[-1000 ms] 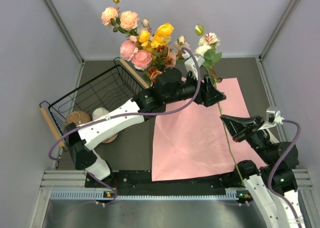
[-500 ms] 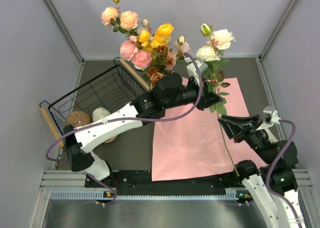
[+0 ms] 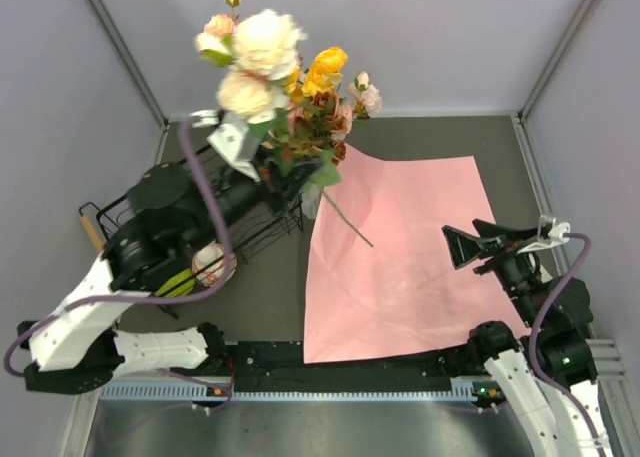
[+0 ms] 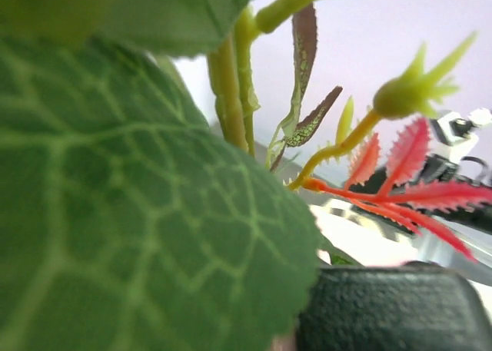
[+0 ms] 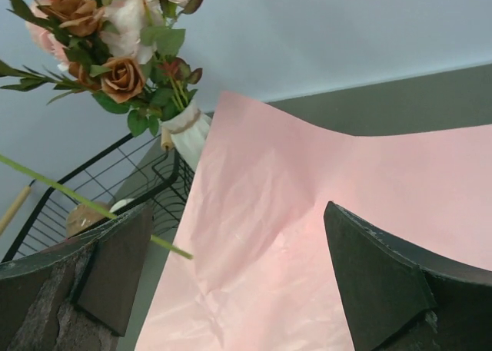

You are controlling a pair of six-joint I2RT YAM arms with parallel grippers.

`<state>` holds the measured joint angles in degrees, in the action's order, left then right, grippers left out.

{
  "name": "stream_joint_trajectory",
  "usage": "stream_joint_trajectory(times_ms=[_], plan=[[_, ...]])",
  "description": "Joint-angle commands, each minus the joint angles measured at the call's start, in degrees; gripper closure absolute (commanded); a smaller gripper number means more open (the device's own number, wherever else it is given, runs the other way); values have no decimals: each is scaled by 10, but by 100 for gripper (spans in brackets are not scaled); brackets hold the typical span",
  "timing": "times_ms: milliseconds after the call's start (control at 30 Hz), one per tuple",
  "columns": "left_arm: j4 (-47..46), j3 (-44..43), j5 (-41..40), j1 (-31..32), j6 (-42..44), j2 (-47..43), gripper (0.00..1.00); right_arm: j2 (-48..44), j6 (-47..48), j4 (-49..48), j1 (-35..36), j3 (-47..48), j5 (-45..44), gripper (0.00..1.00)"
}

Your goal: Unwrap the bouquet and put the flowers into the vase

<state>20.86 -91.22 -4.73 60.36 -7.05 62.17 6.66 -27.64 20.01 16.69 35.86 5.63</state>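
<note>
Handling note: the long green artificial flower stem (image 3: 347, 219) with cream blooms (image 3: 250, 62) is judged light and top-heavy. It has a thin, springy plastic shaft, soft fabric petals and a smooth skin that may slip or swivel in a narrow grip. The best hold is judged to be on the bare shaft just below the leaves, never on the blooms.

The left gripper (image 3: 272, 167) is clamped on this flower stem among its leaves and holds it tilted above the black wire basket (image 3: 190, 192). The blooms sit high at the rear left, and the cut end hangs over the flat salmon-pink paper sheet (image 3: 420, 267). In the left wrist view, broad veined green leaves (image 4: 138, 213) and toothed red leaflets (image 4: 415, 197) crowd the lens.

The small white ribbed ceramic vase (image 5: 187, 132) stands at the paper's far left corner, beside the basket, already carrying yellow, pink and brown flowers (image 3: 325, 72). Its neck is narrow and crowded, so the vase is judged easy to tip.

The right gripper (image 5: 238, 228) hangs above the paper with jaws wide apart, holding nothing
</note>
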Motion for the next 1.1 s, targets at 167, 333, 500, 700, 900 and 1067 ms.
stream_joint_trajectory(times_ms=[167,333,500,700,900,1067], plan=[[-50,29,-352,-2,192,-125,100,63,-30,-26,-2,4,-19,7],[-134,3,-409,-4,256,-95,100,69,-40,-27,-3,10,-13,7],[-144,-32,-386,-21,273,-51,100,63,-41,-23,-2,5,-18,7],[-76,-113,-312,-65,216,16,100,66,-44,-23,-2,6,-18,7],[22,-207,-269,-91,168,77,100,64,-37,-20,-2,4,-19,7],[118,-308,-259,-93,128,113,100,64,-33,-19,-2,3,-23,7]])
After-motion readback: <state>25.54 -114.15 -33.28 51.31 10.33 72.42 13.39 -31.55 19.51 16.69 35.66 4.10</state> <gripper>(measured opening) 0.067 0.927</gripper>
